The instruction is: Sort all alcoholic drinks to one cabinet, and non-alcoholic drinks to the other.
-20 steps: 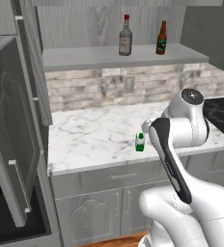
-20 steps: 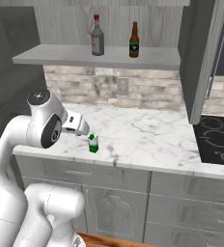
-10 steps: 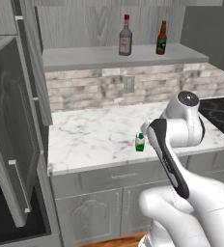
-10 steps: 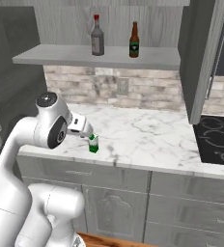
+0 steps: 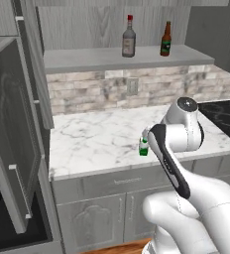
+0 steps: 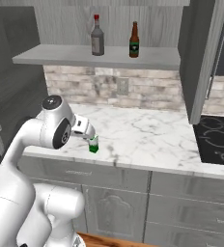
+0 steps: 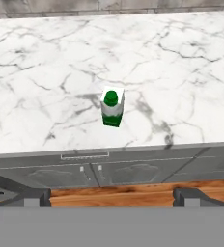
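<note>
End effector (image 7: 112,195) released, green carton (image 7: 112,108) cap green from above, bottles (image 6: 97,35) shelved.

The white arm rises from the base, bends sharply at its dark-jointed elbow and folds back on itself, so the wrist reaches forward and down at about counter height. The gripper (image 7: 112,195) stands with its jaws spread wide and nothing between them, its two dark fingertips (image 7: 34,197) well apart at the bottom of the hand view. In the right base view the white hand (image 6: 82,129) juts out from the rounded wrist joint, pointing down and to the right.
</note>
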Robot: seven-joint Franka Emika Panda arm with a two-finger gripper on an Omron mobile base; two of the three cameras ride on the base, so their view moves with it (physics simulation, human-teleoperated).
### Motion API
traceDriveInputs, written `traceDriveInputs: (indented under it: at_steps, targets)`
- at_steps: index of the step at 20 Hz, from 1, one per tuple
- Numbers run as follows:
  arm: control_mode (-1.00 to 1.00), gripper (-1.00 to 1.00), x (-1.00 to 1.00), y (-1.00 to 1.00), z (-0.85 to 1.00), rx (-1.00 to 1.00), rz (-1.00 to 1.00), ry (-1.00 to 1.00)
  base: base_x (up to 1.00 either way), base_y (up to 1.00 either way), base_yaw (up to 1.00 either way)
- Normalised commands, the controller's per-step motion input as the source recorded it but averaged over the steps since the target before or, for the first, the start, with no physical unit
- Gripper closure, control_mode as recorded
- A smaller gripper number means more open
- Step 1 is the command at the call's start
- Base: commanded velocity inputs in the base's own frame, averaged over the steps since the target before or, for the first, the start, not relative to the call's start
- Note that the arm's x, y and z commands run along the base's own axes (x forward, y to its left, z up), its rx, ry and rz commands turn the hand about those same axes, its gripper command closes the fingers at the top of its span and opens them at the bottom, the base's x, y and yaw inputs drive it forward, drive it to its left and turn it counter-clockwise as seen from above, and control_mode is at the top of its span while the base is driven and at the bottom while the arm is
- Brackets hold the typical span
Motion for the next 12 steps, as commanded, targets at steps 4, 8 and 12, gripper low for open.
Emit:
traceDriveInputs:
  at_steps: [4,8,12]
  targets:
    - [-1.0,-1.0,0.2,0.0,-0.15,0.0,0.0,0.02,0.0,0.0,0.0]
    - [-1.0,-1.0,0.2,0.0,-0.16,0.0,0.0,0.02,0.0,0.0,0.0]
    - [-1.0,-1.0,0.19,0.0,-0.12,0.0,0.0,0.02,0.0,0.0,0.0]
